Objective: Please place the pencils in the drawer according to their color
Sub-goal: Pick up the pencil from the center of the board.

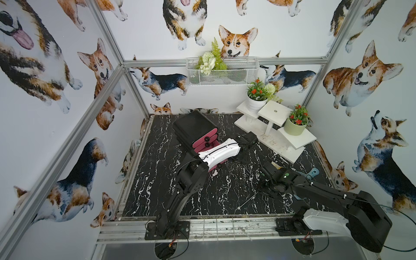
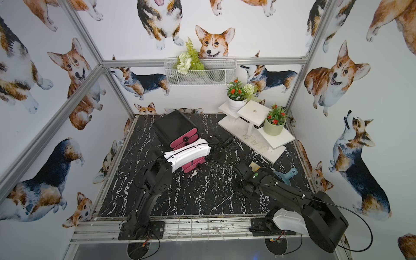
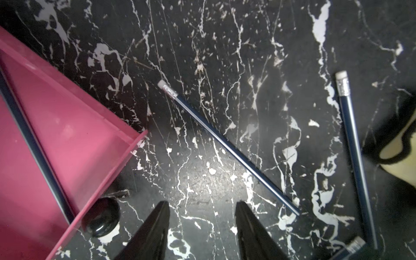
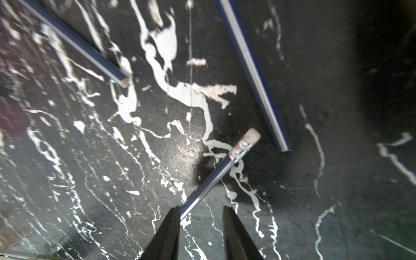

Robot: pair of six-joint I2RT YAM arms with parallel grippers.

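Left gripper (image 3: pixel 202 225) stands released, empty, beside the drawer (image 1: pixel 195 127) at frame centre. Right gripper (image 4: pixel 201 227) is released; a pencil (image 4: pixel 222 166) touches one finger (image 4: pixel 171 229).

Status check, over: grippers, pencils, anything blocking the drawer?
Left gripper jaws open, empty, by open drawer. Right gripper jaws open, pencil beside one jaw, unclamped. One pencil in drawer, others loose on table. No obstruction seen.

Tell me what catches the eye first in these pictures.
Corgi wallpaper covers the walls around the workspace. Toward the back of the black marble table stands a black cabinet with pink drawer fronts. One drawer is pulled out, with a dark pencil lying in it. More dark blue pencils lie scattered on the table nearby.
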